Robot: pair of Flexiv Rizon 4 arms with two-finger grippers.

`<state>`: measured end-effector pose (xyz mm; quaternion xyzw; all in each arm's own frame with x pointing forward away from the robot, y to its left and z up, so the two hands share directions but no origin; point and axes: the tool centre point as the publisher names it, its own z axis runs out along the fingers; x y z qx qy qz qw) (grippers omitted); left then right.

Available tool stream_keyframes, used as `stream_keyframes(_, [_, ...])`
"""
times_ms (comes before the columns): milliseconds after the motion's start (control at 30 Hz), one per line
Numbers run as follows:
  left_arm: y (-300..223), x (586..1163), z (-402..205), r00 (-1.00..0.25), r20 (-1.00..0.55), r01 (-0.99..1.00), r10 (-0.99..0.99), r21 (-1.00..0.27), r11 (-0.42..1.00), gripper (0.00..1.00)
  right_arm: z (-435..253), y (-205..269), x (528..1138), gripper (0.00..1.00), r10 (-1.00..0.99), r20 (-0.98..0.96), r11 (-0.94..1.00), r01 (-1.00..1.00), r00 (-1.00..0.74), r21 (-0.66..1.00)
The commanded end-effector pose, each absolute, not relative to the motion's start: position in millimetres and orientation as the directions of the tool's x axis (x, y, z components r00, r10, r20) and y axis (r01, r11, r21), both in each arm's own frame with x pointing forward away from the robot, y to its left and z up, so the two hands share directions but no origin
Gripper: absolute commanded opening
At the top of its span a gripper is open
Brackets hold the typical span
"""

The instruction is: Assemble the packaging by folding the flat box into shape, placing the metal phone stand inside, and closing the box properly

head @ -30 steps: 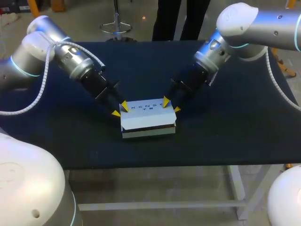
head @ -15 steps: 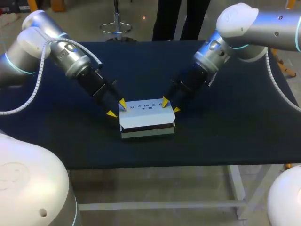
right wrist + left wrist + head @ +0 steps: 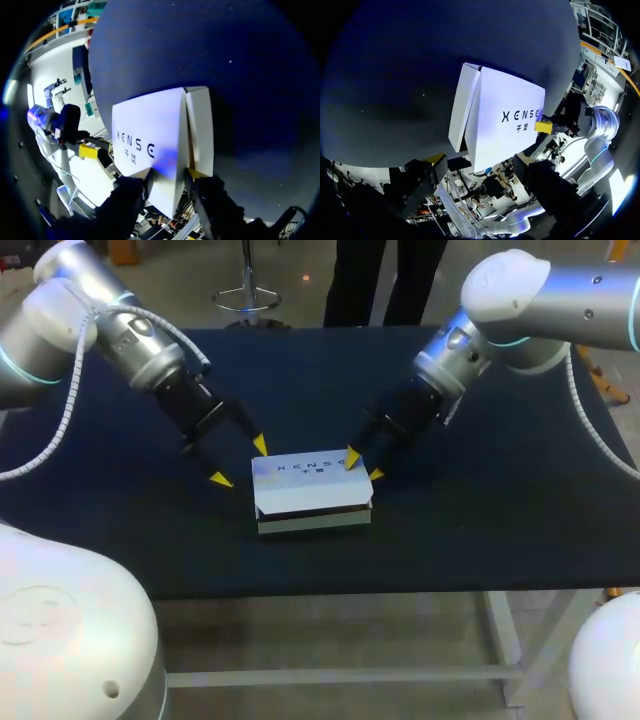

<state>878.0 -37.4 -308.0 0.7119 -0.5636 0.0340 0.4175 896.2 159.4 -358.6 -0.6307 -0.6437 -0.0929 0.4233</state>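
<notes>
The white box [image 3: 312, 490] lies in the middle of the dark table, its printed lid folded down, with a dark gap under the lid's front edge. My left gripper [image 3: 240, 462] hovers open just off the box's left end, touching nothing; in the left wrist view the box [image 3: 495, 122] sits ahead of the widely spread left gripper [image 3: 478, 161]. My right gripper [image 3: 364, 466] is at the box's right rear corner, one tip on the lid, the other against the side flap. In the right wrist view the right gripper [image 3: 169, 176] clamps that corner of the box [image 3: 150, 135]. The phone stand is hidden.
The dark blue table [image 3: 500, 540] stretches bare around the box on all sides. My left arm comes in from the rear left and my right arm from the rear right, both slanting down toward the box.
My left gripper has let go of the box's left end, opened wide and drawn back up and to the left. The right gripper and the box have stayed in place.
</notes>
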Motion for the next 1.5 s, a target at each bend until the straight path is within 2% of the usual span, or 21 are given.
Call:
stream_keyframes(33, [-36,875,-289,0.295,0.499,-0.881,-0.815,0.473,-0.030,1.00,-360,159,896,0.46,0.731,0.664,0.187,0.891,0.155,-0.415])
stream_keyframes(300, [-40,870,-271,-0.049,0.392,-0.950,-0.919,0.264,0.164,1.00,-360,159,896,0.47,0.729,0.667,0.189,0.891,0.154,-0.412])
stream_keyframes(433, [-44,867,-265,-0.251,0.300,-0.936,-0.920,0.166,0.309,1.00,-360,159,896,0.47,0.731,0.666,0.189,0.892,0.152,-0.411])
stream_keyframes(467, [-44,866,-264,-0.250,0.300,-0.941,-0.921,0.148,0.303,1.00,-360,159,896,0.47,0.731,0.666,0.189,0.892,0.152,-0.411])
stream_keyframes(733, [-51,856,-259,-0.515,0.110,-0.854,-0.850,0.018,0.520,1.00,-360,160,896,0.46,0.731,0.665,0.188,0.892,0.153,-0.412])
stream_keyframes(900, [-56,850,-259,-0.636,-0.013,-0.771,-0.771,-0.012,0.636,1.00,-360,160,896,0.46,0.731,0.665,0.188,0.892,0.153,-0.412])
stream_keyframes(1000, [-56,848,-259,-0.740,-0.115,-0.668,-0.663,0.002,0.744,1.00,-360,160,896,0.46,0.731,0.665,0.188,0.892,0.153,-0.412])
stream_keyframes(1200, [-53,847,-264,-0.862,-0.245,-0.467,-0.445,0.037,0.884,1.00,-360,160,896,0.46,0.731,0.665,0.188,0.892,0.153,-0.412])
stream_keyframes(1500, [-45,837,-278,-0.900,-0.391,-0.232,-0.194,0.051,0.971,1.00,-360,160,896,0.45,0.731,0.665,0.188,0.892,0.153,-0.412])
